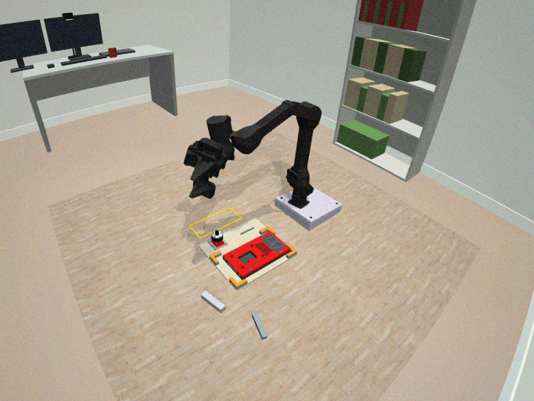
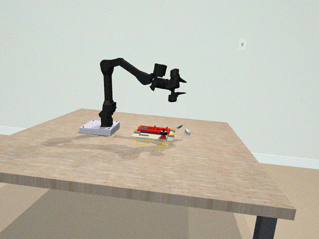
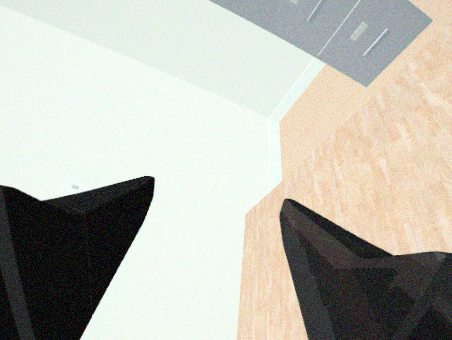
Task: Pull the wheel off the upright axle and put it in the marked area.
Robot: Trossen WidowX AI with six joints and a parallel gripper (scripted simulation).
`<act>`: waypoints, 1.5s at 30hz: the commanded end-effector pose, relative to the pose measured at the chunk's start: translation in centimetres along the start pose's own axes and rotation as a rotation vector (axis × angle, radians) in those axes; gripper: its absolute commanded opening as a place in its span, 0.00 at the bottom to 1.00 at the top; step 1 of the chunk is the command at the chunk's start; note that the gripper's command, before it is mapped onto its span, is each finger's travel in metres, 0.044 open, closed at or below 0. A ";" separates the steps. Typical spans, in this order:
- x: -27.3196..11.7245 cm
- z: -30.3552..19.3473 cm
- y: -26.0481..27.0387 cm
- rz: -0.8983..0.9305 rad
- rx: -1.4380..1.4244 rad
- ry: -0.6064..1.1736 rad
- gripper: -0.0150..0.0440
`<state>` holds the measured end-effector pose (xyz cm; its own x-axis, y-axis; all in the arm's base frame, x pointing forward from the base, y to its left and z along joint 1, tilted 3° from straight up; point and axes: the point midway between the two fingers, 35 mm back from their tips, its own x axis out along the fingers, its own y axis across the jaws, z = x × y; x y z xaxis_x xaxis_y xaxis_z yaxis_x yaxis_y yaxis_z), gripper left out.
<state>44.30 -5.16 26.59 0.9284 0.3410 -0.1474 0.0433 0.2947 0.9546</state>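
The wheel, black with a pale top face, sits around the upright axle on a small red base at one corner of the cream board. The marked area is a yellow outline on the table beside that corner, with no object inside it. My gripper is open and empty, high above the table, its fingers pointing roughly level. The wheel and the marked area are out of the wrist view.
The cream board carries a red plate between orange corner brackets, and a thin grey pin. Two grey bars lie on the table beyond the board. The arm's pale base stands on the table.
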 end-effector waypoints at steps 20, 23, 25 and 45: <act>-4.8 -2.5 -17.1 -1.121 -0.594 0.705 0.76; -6.6 -3.0 -17.5 -1.188 -0.655 0.877 0.76; -6.8 -3.0 -17.5 -1.192 -0.660 0.890 0.76; -6.3 -4.7 -19.5 -1.191 -0.659 0.890 0.76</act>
<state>35.96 -8.83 8.90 -0.0121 -0.0342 -0.9993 0.1634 0.9859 -0.0357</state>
